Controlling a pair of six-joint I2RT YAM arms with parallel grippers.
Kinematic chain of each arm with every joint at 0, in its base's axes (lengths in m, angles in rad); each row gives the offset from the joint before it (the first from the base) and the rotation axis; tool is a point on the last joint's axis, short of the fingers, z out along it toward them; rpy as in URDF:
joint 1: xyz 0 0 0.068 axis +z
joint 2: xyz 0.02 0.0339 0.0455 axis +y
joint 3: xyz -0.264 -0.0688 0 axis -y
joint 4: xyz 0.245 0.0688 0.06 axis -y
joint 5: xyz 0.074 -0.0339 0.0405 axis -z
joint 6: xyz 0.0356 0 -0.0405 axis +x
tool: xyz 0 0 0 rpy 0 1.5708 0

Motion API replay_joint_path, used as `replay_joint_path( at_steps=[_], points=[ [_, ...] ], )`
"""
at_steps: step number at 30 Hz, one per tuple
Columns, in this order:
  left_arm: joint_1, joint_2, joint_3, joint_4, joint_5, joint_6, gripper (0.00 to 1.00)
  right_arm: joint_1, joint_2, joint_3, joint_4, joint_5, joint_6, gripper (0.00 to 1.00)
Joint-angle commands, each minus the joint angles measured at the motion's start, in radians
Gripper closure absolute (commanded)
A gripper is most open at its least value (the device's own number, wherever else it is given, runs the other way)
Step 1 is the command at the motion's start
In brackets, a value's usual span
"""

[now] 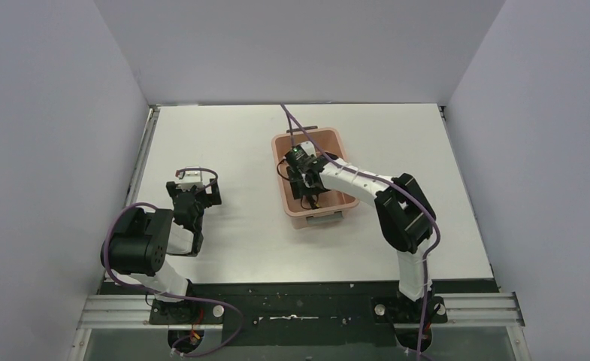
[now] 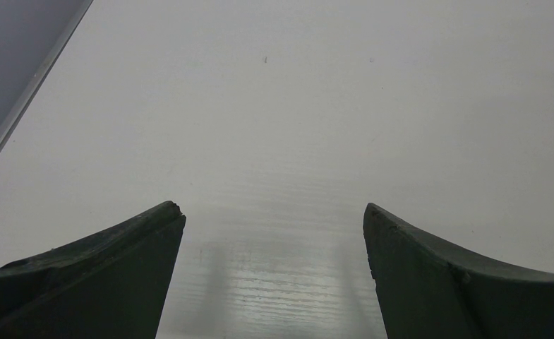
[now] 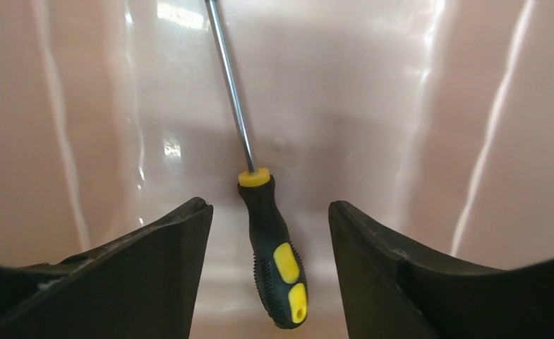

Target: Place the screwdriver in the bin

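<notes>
- The right gripper (image 3: 268, 207) reached down inside the pink bin (image 1: 277, 162), which sat on the white table (image 1: 224, 143) near the middle.
- Its jaws stood partly open, gripping nothing, with a gap on each side of the screwdriver's handle.
- The screwdriver (image 3: 254, 178) lay loose on the floor of the bin, between the two fingers and touching neither.
- Its black and yellow handle pointed towards the wrist camera, and its thin metal shaft ran away towards the bin's far wall (image 3: 316, 42).
- The left gripper (image 2: 272, 208) hung over bare table on the left side, well apart from the bin.
- Its jaws were spread wide, with nothing between them.
</notes>
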Motion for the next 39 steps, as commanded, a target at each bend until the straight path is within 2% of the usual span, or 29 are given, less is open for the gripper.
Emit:
replay_joint_path(
  at_steps=[1, 3, 7, 12, 15, 22, 26, 31, 39],
  points=[
    [0.003, -0.008, 0.010, 0.028, 0.009, -0.002, 0.03, 0.013, -0.122, 0.113, -0.012, 0.101, -0.008, 0.33],
    [0.003, -0.009, 0.010, 0.029, 0.010, -0.002, 0.03, 0.015, -0.170, 0.138, -0.027, 0.112, -0.025, 0.26],
    [0.003, -0.008, 0.010, 0.028, 0.011, -0.001, 0.03, 0.011, -0.279, 0.160, -0.025, 0.117, -0.064, 0.01],
    [0.003, -0.009, 0.010, 0.028, 0.011, -0.002, 0.03, -0.041, -0.406, 0.137, -0.003, 0.126, -0.122, 0.00],
    [0.004, -0.009, 0.010, 0.028, 0.010, -0.001, 0.03, -0.119, -0.512, 0.056, 0.053, 0.094, -0.150, 0.00],
    [0.003, -0.009, 0.010, 0.029, 0.009, -0.001, 0.03, -0.354, -0.758, -0.407, 0.324, 0.094, -0.137, 0.00],
    [0.003, -0.009, 0.010, 0.028, 0.010, -0.001, 0.03, -0.467, -0.837, -0.637, 0.456, 0.050, -0.103, 0.00],
    [0.003, -0.009, 0.009, 0.029, 0.009, -0.001, 0.03, -0.485, -0.861, -0.822, 0.563, 0.096, -0.085, 0.00],
    [0.003, -0.008, 0.010, 0.028, 0.009, -0.001, 0.03, -0.485, -0.855, -0.934, 0.641, 0.107, -0.051, 0.00]
  ],
)
